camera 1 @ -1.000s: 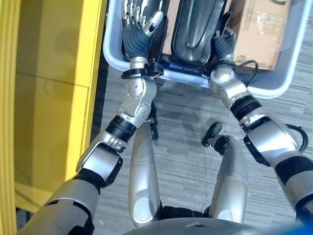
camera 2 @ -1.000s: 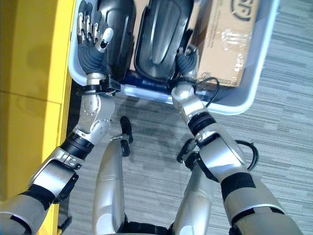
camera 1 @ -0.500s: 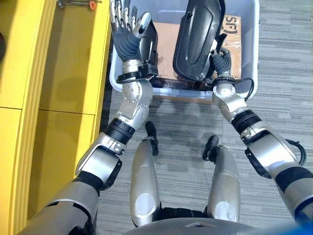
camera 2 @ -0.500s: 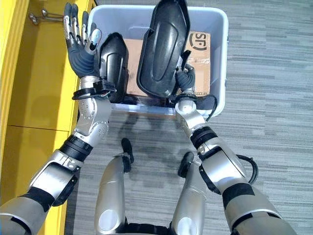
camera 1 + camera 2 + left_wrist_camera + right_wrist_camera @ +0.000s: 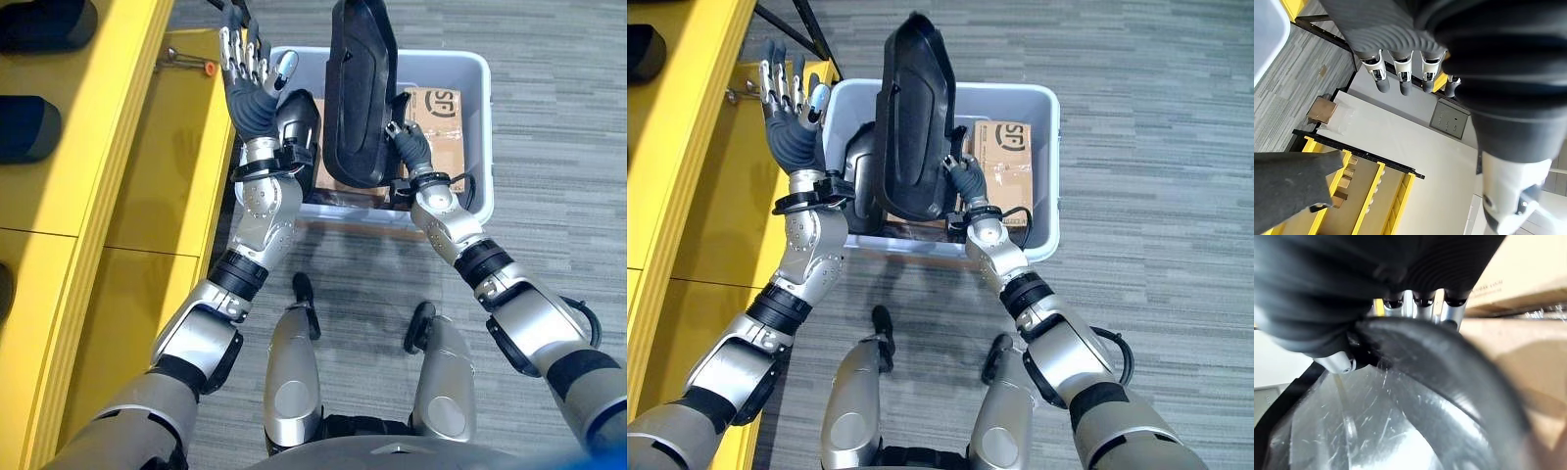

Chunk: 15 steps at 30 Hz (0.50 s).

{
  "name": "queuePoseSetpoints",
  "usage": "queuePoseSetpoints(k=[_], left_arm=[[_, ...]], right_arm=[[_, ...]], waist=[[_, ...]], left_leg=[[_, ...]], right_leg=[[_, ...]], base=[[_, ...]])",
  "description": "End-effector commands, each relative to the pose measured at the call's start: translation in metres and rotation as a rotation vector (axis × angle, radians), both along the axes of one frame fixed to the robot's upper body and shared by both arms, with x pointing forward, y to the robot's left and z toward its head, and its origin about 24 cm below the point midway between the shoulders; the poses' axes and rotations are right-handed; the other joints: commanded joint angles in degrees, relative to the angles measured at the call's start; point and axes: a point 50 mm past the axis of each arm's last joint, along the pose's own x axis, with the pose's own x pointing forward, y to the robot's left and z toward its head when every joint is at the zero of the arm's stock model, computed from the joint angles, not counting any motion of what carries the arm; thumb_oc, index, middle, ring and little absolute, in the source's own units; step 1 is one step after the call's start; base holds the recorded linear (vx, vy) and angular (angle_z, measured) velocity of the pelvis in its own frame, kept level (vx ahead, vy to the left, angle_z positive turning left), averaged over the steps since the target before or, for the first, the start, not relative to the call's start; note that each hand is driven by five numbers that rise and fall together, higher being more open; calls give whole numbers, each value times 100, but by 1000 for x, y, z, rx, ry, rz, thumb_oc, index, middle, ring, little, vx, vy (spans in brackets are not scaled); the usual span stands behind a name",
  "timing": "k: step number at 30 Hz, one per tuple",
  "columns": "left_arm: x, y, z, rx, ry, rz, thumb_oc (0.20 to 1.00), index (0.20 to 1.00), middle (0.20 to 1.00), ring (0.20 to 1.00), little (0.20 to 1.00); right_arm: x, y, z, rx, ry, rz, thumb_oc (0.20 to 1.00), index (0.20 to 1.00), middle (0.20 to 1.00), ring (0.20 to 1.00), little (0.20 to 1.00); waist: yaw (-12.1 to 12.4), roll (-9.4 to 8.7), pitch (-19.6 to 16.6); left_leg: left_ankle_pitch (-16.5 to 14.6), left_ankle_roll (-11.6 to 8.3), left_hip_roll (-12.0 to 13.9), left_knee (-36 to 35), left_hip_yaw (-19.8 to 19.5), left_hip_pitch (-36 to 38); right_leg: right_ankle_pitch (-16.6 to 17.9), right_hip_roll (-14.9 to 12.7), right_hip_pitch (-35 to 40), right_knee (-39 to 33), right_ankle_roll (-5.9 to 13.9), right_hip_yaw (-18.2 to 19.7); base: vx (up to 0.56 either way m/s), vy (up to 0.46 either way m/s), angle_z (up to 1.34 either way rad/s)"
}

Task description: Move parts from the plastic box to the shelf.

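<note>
The right hand (image 5: pixel 411 149) grips the edge of a large black part (image 5: pixel 913 122), thumb and fingers pinching its rim, holding it upright above the pale plastic box (image 5: pixel 1046 176). The part is a long, glossy, curved shell with a scratched inner face. The left hand (image 5: pixel 792 108) is raised with fingers straight and spread, holding nothing, beside a second black part (image 5: pixel 297 122) in the box. A cardboard carton (image 5: pixel 1004 157) lies in the box, and the yellow shelf (image 5: pixel 118 147) stands just left.

Black part (image 5: pixel 913 117) above the plastic box (image 5: pixel 1046 166): glossy moulded plastic w/ fine scratches. Box itself smooth, semi-matt pale plastic. Inside it, cardboard carton (image 5: pixel 1001 162), matt brown w/ shiny tape. Beside box, shelf (image 5: pixel 118 157): smooth yellow-painted metal. Floor (image 5: pixel 1156 196) under box: rough grey carpet.
</note>
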Motion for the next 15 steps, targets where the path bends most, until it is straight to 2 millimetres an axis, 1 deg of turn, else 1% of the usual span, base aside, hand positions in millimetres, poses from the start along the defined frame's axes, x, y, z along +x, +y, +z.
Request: queuePoseSetpoints(k=[1, 5, 10, 14, 15], left_arm=[[-11, -5, 14, 13, -101, -19, 1000, 1000, 1000, 1000, 1000], [-12, 1, 4, -38, -52, -7, 1000, 1000, 1000, 1000, 1000], [-13, 8, -9, -6, 6, 43, 1000, 1000, 1000, 1000, 1000], [-14, 11, -14, 32, 39, 55, 1000, 1000, 1000, 1000, 1000], [-14, 12, -15, 41, 51, 58, 1000, 1000, 1000, 1000, 1000]], right_arm=[[-8, 29, 24, 162, -85, 154, 200, 200, 200, 200, 200], [-17, 41, 14, 187, -52, 217, 200, 200, 200, 200, 200], [-31, 59, 6, 209, -32, 268, 200, 200, 200, 200, 200], [-40, 72, 5, 231, -7, 305, 200, 200, 200, 200, 200], [-44, 77, 4, 244, 5, 320, 200, 200, 200, 200, 200]], waist=[[199, -116, -511], [238, -125, -725], [314, -138, -965], [393, -135, -1141], [423, -135, -1189]], left_leg=[[-188, 63, -299, -78, -72, -6], [-204, 49, -318, -174, -113, 242], [-267, 60, -383, -292, -106, 573], [-365, 112, -490, -354, -90, 812], [-392, 142, -536, -399, -66, 910]], right_leg=[[184, 353, 155, -340, -51, -153], [195, 279, 479, -525, -34, -266], [253, 159, 915, -820, 41, -442], [284, 52, 1222, -1004, 147, -555], [318, 3, 1335, -1085, 201, -599]], base=[[74, 54, 3], [79, 76, 4], [122, 105, 11], [119, 163, 16], [119, 226, 22]])
